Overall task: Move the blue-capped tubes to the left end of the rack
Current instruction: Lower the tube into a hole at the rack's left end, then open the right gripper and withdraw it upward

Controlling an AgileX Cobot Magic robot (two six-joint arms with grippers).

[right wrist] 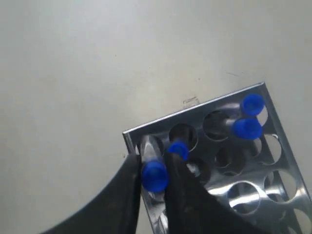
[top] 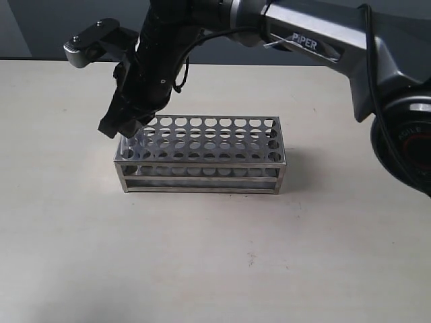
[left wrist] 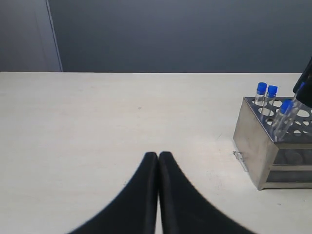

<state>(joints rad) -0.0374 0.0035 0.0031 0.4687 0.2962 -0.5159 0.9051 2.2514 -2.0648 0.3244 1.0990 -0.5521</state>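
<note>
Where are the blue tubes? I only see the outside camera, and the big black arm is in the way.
Observer: The right wrist view shows the right gripper shut on one blue-capped tube, at a corner of the rack.
Operator: Where are the others?
Observer: Three other tubes stand in holes at that same end.
Operator: What's the other hand doing?
Observer: The left gripper is shut with nothing in it, above the table, apart from the rack.

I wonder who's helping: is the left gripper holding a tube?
No, the left gripper is shut on nothing, apart from the rack.
</note>
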